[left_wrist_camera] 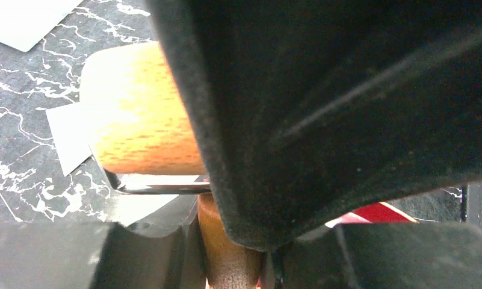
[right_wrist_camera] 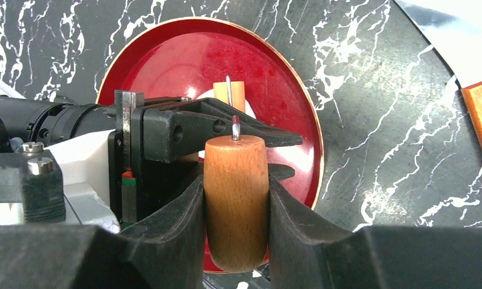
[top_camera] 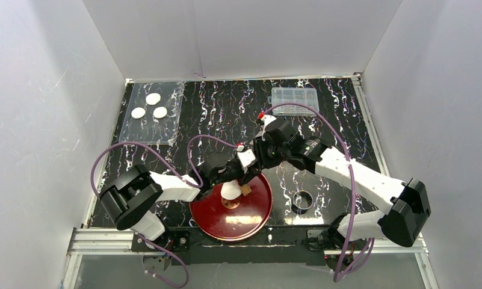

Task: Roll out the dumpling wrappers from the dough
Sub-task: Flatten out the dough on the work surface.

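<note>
Top external: dough [top_camera: 230, 191] on red plate [top_camera: 253, 218]; wrappers [top_camera: 153, 98] on tray [top_camera: 137, 129].

Bright even light; blurry, shadowed left-wrist close-up

- The right gripper [right_wrist_camera: 236, 208] has its jaws clamped on the near wooden handle [right_wrist_camera: 235, 174] of a rolling pin [right_wrist_camera: 236, 93].
- The left gripper [right_wrist_camera: 280, 155] reaches in from the left, its jaws straddling the pin.
- Behind them, a red plate [right_wrist_camera: 178, 60] sits on the black marbled counter [right_wrist_camera: 370, 120].

Rolling pin [right_wrist_camera: 235, 198] hangs over red plate [top_camera: 253, 220], ring [top_camera: 292, 201] beside, clear box [top_camera: 294, 100] far back.
</note>
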Available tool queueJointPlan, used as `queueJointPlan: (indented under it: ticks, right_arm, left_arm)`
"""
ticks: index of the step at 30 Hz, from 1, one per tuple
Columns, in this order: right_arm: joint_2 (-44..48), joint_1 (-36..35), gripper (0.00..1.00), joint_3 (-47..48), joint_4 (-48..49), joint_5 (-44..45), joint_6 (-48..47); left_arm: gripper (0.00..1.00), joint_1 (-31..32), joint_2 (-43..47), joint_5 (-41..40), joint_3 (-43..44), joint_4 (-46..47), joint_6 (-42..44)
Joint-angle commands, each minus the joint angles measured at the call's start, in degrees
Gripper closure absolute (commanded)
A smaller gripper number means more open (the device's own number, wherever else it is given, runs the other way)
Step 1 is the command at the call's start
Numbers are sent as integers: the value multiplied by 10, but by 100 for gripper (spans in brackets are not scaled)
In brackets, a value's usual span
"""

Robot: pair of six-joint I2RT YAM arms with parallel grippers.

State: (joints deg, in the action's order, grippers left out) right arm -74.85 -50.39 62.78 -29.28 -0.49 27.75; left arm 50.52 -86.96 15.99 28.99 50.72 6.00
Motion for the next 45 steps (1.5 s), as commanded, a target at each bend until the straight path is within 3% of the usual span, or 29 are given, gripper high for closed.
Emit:
queueJointPlan:
  ticks: [1, 13, 17, 22, 33, 45]
  right_arm:
    - [-4, -47, 99, -19, 50, -44, 0]
    - [-58, -124, 99, -92, 106, -25, 32]
    - [-72, -127, 99, -101, 134, -35, 31]
    - [-93, -127, 99, -86, 170, -47, 9]
    - [-97, -126, 99, 51, 81, -53, -45]
    - [-34, -112, 99, 49, 59, 47, -74]
  left_arm:
    - [100, 6, -24, -16, 9, 29, -39]
    - [100, 9, -23, -88, -107, -27, -142]
    - [100, 8, 20, -90, -139, -56, -127]
    - [100, -2, 56, -88, -120, -121, -120]
    - [100, -18, 148, -64, -99, -157, -133]
    - [100, -18, 83, -69, -2, -72, -63]
